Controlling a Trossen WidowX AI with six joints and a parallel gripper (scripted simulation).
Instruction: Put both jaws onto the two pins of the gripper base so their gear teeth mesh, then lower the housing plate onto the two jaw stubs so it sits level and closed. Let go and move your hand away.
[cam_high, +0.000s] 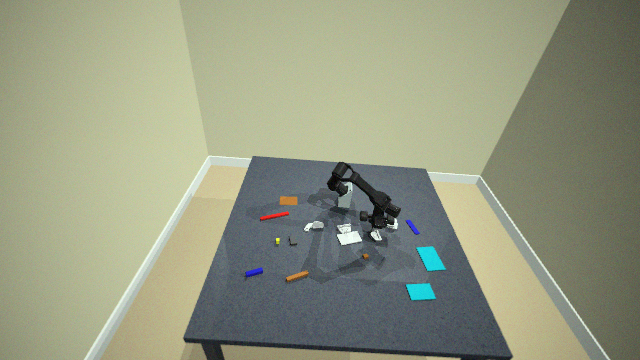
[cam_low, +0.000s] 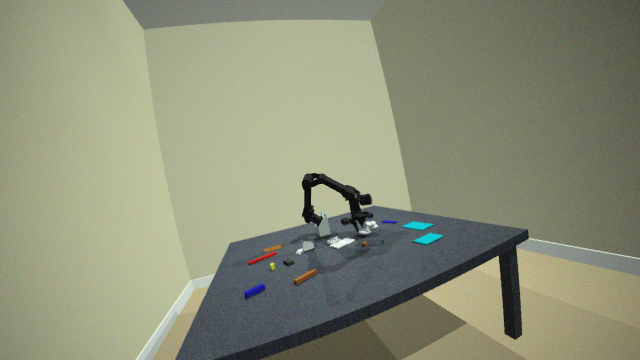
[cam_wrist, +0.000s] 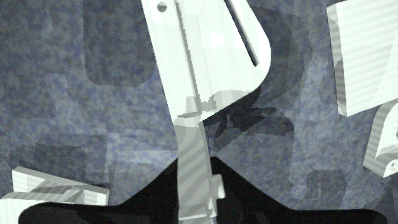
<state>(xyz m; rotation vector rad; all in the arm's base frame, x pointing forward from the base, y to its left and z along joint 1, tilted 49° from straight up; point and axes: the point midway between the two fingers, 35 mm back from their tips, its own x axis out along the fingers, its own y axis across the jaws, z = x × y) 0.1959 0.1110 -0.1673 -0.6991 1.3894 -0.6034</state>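
My gripper (cam_high: 375, 229) (cam_low: 360, 228) (cam_wrist: 197, 162) points down and is shut on a white curved jaw (cam_high: 376, 236) (cam_low: 364, 232) (cam_wrist: 220, 60). It grips the jaw's narrow end; the broad end reaches out ahead in the wrist view. A flat white plate (cam_high: 349, 238) (cam_low: 343, 243) (cam_wrist: 370, 50) lies beside it, touching or close to a small white bracket-like part (cam_high: 344, 228) (cam_low: 333, 240) (cam_wrist: 379, 142). Another white part (cam_high: 394, 224) (cam_low: 371, 225) (cam_wrist: 60, 189) lies on the gripper's other side. A further white bent part (cam_high: 317, 225) (cam_low: 307, 246) lies farther left. Which is base or housing is unclear.
A small orange block (cam_high: 365, 256) (cam_low: 364, 244) lies near the plate. Blue bar (cam_high: 412, 227) and cyan sheets (cam_high: 430, 258) (cam_high: 421, 291) lie right. Red bar (cam_high: 274, 216), yellow piece (cam_high: 278, 241), dark piece (cam_high: 293, 241) and orange bar (cam_high: 297, 276) lie left. A grey block (cam_high: 344, 197) stands near the arm's base.
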